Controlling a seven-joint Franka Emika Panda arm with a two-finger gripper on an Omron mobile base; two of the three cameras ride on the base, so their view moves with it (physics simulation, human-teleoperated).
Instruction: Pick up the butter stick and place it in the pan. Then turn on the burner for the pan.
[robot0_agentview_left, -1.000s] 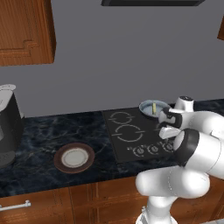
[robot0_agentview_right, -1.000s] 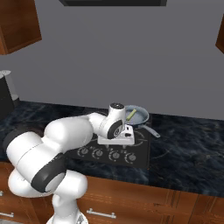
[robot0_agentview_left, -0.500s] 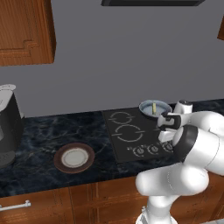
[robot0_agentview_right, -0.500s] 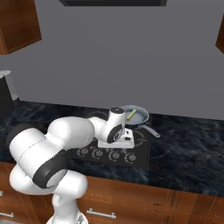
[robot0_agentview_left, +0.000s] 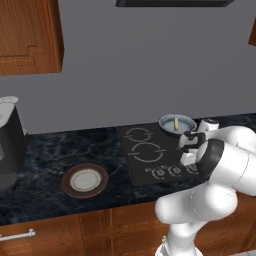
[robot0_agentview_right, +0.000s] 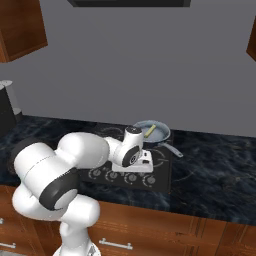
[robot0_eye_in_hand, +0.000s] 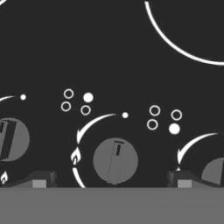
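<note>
Jaws (robot0_eye_in_hand: 111, 177) wide apart and empty, dark tips low at either side of a round grey knob (robot0_eye_in_hand: 115, 160) on the black cooktop (robot0_eye_in_hand: 109, 52). Knob centred between the tips, with a slim dark pointer mark on its face, a white arc curving round its upper left and a small white flame symbol at its left. Two more grey knobs partly in sight, one (robot0_eye_in_hand: 13, 140) to the left of the centred knob and one (robot0_eye_in_hand: 215, 170) to its right. Clusters of four small white rings and dots above the knobs, one dot filled in each cluster.

Seen from the base, jaws (robot0_agentview_right: 134, 165) pointed down over the front row of knobs on the cooktop (robot0_agentview_right: 160, 177); white arm (robot0_agentview_left: 220, 165) bent low over that same front edge.

Grey-blue pan (robot0_agentview_right: 150, 132) on the burner behind the knobs, handle (robot0_agentview_right: 171, 149) reaching toward the front right. Pale-yellow butter stick (robot0_agentview_right: 149, 131) inside the pan, also visible from the left side (robot0_agentview_left: 176, 123).

Brown plate with a white centre (robot0_agentview_left: 85, 180) on the dark marbled tabletop (robot0_agentview_left: 45, 155), well to the left of the cooktop. Dark coffee machine (robot0_agentview_left: 10, 145) farther left still.
</note>
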